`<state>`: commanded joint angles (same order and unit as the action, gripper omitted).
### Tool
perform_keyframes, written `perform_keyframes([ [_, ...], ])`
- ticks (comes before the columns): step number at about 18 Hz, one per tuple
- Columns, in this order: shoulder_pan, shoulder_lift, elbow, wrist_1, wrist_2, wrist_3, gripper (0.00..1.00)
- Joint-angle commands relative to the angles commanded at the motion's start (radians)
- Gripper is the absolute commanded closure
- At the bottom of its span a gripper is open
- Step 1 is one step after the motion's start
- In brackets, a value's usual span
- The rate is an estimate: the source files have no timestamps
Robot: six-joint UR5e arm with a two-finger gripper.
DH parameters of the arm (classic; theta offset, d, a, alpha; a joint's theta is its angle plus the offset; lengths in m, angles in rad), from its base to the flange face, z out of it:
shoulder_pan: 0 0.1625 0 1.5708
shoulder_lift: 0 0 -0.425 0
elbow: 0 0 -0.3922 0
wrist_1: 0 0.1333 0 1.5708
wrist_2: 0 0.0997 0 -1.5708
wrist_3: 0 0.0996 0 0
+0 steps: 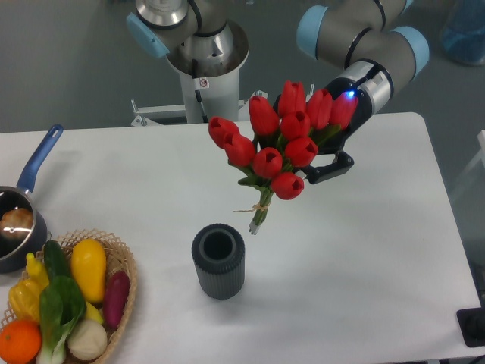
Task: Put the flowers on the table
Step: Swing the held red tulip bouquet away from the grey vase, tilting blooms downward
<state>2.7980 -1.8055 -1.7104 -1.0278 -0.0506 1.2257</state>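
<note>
Flowers [274,148]: I hold them aloft, tilted, stems down, above the vase [218,260] | fingers [327,168]: clenched on the bunch from behind | counter [364,250]: bare right of vase, my likely drop spot | basket [121,262], pan [19,220]: far left, apart

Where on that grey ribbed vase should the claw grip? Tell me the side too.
Grip the grey ribbed vase around its body from above or the right: it stands upright with an open mouth, and the wicker basket crowds its left. The ribs should help grip.

Dark ribbed vase [218,261] centre; wicker basket [121,262] of vegetables [64,303] front left; blue-handled saucepan [19,220] left edge
</note>
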Motion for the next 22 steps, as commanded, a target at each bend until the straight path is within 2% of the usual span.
perform_keyframes([
  [14, 0.02, 0.0, -0.011, 0.002, 0.011, 0.052, 0.55],
  [18, 0.021, 0.003, 0.014, 0.002, 0.118, 0.052, 0.55],
  [22, 0.021, 0.0, 0.067, 0.0, 0.267, 0.051, 0.55],
])
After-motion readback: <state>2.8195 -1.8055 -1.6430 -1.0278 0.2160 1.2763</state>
